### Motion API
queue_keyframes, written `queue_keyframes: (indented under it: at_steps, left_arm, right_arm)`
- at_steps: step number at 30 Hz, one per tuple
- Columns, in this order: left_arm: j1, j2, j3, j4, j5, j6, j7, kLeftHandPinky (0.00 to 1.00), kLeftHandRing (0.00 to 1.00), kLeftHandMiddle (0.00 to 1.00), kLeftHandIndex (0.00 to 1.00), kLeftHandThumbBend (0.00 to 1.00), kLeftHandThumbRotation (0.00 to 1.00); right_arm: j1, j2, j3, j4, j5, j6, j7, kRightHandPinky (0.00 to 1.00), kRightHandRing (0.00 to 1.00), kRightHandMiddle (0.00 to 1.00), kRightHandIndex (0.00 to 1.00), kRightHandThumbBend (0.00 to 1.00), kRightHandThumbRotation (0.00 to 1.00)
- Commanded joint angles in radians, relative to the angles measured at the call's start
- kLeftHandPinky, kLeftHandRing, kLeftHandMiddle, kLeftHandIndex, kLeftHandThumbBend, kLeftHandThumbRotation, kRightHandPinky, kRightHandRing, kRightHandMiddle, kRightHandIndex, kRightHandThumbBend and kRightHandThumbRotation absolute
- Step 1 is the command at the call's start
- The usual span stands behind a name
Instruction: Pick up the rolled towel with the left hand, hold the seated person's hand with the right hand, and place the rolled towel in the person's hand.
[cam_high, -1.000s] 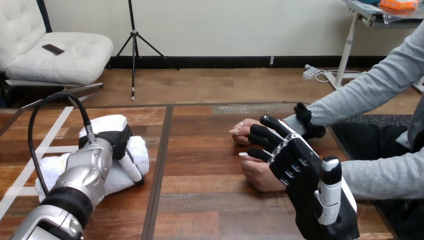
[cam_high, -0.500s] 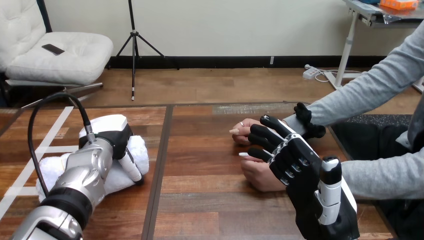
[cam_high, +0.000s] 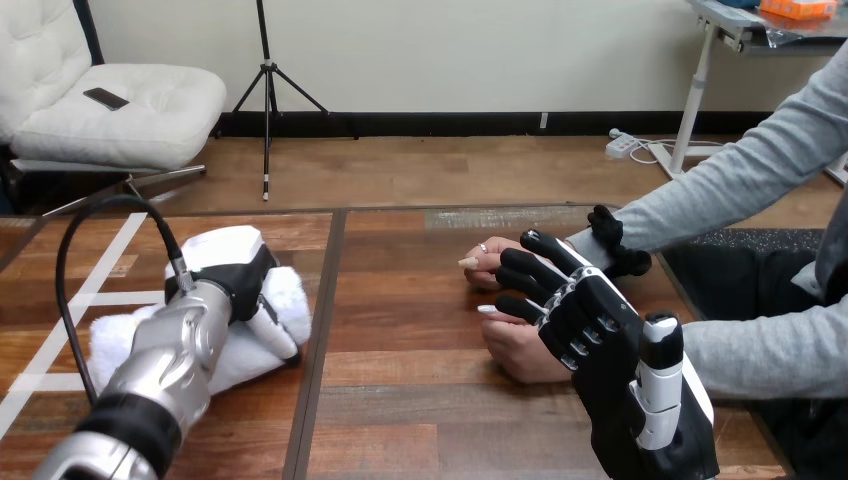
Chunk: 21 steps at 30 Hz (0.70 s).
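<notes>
Black left hand (cam_high: 234, 280) and right hand (cam_high: 600, 342), white-shelled.

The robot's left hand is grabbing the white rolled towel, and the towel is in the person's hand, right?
No. The head view shows the left hand grabbing the white rolled towel, but the towel is at the left side of the wooden table, apart from the person's hands.

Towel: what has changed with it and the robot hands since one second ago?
The left robot hand, curled round the towel, has shifted it a little to the right, toward the table's middle. The right robot hand stays over the person's hand, both unmoved.
</notes>
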Motion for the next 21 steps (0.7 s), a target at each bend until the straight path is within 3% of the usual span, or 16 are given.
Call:
queue_keyframes:
  at_steps: [1, 12, 21]
  left_arm:
    - [0.003, 0.045, 0.060, -0.155, -0.023, -0.024, 0.045, 0.22, 0.30, 0.40, 0.44, 0.70, 0.00]
    - [0.142, 0.044, 0.223, -0.405, -0.202, -0.106, 0.020, 0.24, 0.31, 0.40, 0.45, 0.66, 0.00]
    - [0.245, 0.030, 0.318, -0.591, -0.333, -0.142, -0.006, 0.26, 0.32, 0.40, 0.45, 0.64, 0.00]
  right_arm:
    - [-0.044, 0.001, -0.008, -0.014, 0.008, -0.018, 0.000, 0.83, 0.86, 0.85, 0.86, 0.86, 1.00]
    - [-0.041, 0.003, -0.006, -0.013, 0.008, -0.019, 0.000, 0.84, 0.86, 0.85, 0.86, 0.85, 1.00]
    - [-0.035, 0.002, -0.004, -0.017, 0.005, -0.014, -0.003, 0.84, 0.87, 0.85, 0.86, 0.84, 1.00]
